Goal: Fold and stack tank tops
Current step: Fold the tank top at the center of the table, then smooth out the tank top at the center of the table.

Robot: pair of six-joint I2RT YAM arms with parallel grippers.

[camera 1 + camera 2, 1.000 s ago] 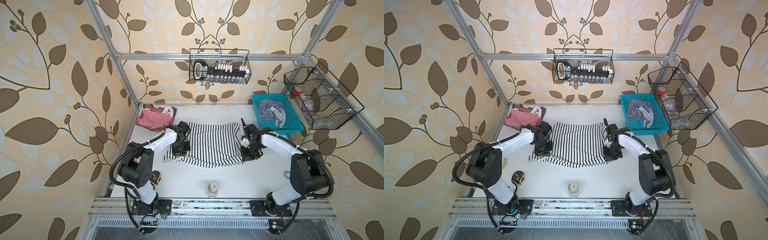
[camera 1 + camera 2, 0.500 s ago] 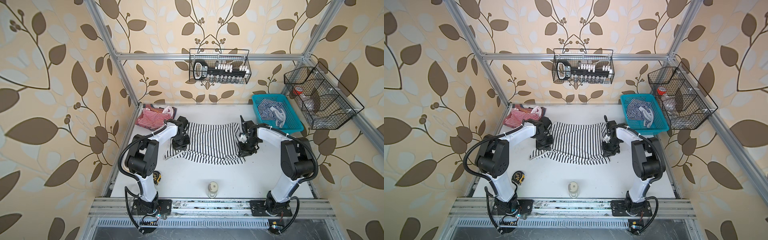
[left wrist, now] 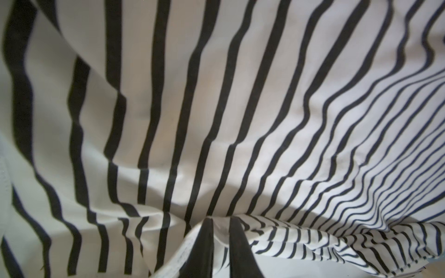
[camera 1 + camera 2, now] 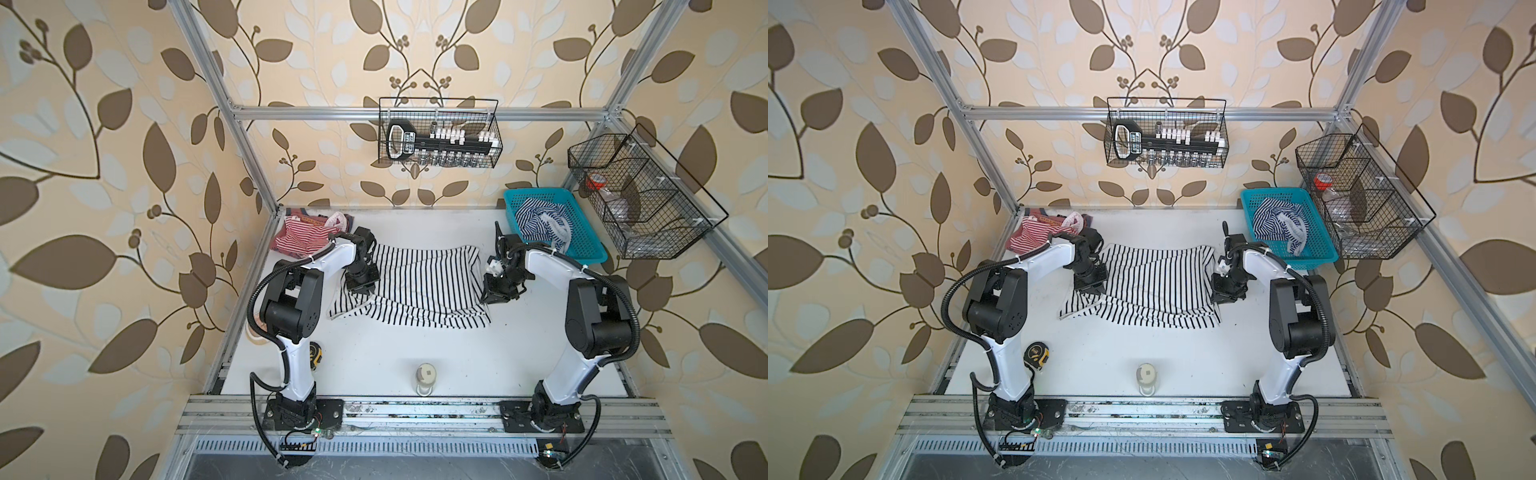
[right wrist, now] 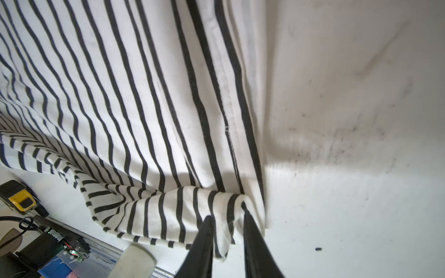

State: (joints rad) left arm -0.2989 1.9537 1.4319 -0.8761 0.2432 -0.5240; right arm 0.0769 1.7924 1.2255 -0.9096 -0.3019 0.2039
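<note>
The white surface (image 4: 374,365) carries the black-striped tank top (image 4: 424,286), which is spread across the middle, nearer the far edge. It is doubled over itself, and a lower layer shows along its near side. 1 fold is judged to be in hand, and at least 1 more is judged to be needed.

The blue basket (image 4: 590,254) at the far right corner holds the navy-striped tank top (image 4: 540,220), crumpled and unfolded. The red-and-white tank top (image 4: 299,237) is bunched in the far left corner. Whether it is folded cannot be told, as part of it is cut off by the left arm. No stack is seen, so most of the task is judged to be left.

The left gripper (image 3: 220,222) is set at the cloth's side toward the surface's left edge, and the right gripper (image 5: 227,220) at the opposite side. On each, the jaws are seen narrowly parted with black-striped cloth between them. Whether that cloth is clamped or only lies there cannot be told. Straps and neckline cannot be made out.
</note>
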